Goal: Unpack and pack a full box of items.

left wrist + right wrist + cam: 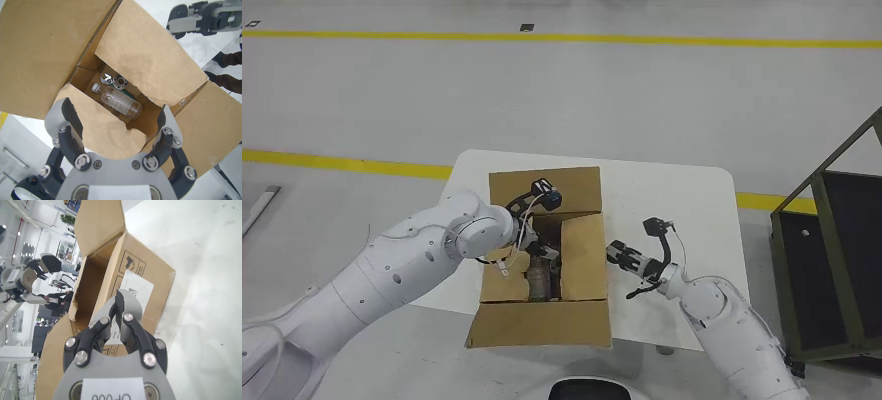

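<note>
Two arms: one on each side of the box, which stands in the middle of the white table.
Left gripper: spread wide with nothing between its fingers. It hangs over the box's open mouth, pointing down into it.
Right gripper: pinched together, with nothing visible in the pinch. It sits low, just beside the box's right outer wall, and I can't tell whether it touches the cardboard.
Box flaps: all four are unfolded. The far and near ones are splayed outward, the right flap leans partly over the opening, and the torn-edged left flap dips in below the left gripper.
Bottle: clear plastic with a pale cap, lying on its side on the box floor.
Wrench: adjustable, with a silvery head and a green handle. It lies just beside the bottle, which hides part of the handle.
Metal fitting: a round flanged piece with a hole in its centre, resting on the wrench at the edge of the right flap.
Around the table: a dark metal-framed cart stands on the floor to the robot's right, and yellow lines run across the grey floor.
</note>
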Controlling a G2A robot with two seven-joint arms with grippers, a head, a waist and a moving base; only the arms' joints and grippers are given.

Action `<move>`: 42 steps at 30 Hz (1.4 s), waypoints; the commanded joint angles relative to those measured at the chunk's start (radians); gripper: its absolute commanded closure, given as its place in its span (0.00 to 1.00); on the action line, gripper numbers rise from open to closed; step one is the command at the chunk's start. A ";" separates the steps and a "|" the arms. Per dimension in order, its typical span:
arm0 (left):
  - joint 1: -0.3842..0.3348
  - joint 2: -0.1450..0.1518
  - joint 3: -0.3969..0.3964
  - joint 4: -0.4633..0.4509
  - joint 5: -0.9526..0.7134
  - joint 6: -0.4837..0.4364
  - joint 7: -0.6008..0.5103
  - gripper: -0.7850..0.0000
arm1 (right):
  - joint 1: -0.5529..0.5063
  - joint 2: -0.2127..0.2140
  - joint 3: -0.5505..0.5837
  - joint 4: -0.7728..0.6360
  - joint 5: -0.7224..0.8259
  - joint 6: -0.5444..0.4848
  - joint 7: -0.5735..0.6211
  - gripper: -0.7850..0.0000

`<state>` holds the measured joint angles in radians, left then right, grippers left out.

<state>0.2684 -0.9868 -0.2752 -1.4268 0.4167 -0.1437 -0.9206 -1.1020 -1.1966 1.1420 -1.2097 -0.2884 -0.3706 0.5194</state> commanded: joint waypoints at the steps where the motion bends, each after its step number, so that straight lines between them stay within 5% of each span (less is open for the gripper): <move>1: 0.000 0.000 0.000 0.000 0.000 0.000 0.000 0.00 | 0.000 -0.003 -0.013 0.009 0.012 -0.010 0.006 1.00; 17: 0.083 -0.054 0.049 0.000 0.317 0.425 -0.169 0.00 | -0.037 0.009 0.021 -0.038 0.024 -0.034 0.041 1.00; 34: 0.125 -0.166 0.061 0.144 0.462 0.417 -0.246 0.00 | -0.018 0.011 0.031 -0.023 0.035 -0.045 0.043 1.00; 35: 0.125 -0.171 0.058 0.150 0.470 0.416 -0.246 0.03 | -0.017 0.011 0.031 -0.022 0.035 -0.045 0.043 1.00; 36: 0.126 -0.175 0.053 0.155 0.475 0.415 -0.247 0.34 | -0.016 0.011 0.031 -0.022 0.037 -0.044 0.041 1.00; 38: 0.128 -0.182 0.044 0.162 0.484 0.413 -0.248 0.71 | -0.015 0.011 0.030 -0.020 0.038 -0.043 0.039 1.00; 39: 0.130 -0.184 0.039 0.164 0.491 0.411 -0.247 1.00 | -0.014 0.011 0.030 -0.020 0.039 -0.043 0.039 1.00; 42: 0.135 -0.189 0.024 0.167 0.510 0.405 -0.249 1.00 | -0.012 0.011 0.030 -0.018 0.039 -0.042 0.037 1.00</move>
<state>0.4012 -1.1749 -0.2451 -1.2610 0.9204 0.2625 -1.1680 -1.1152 -1.1858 1.1720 -1.2279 -0.2492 -0.4139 0.5569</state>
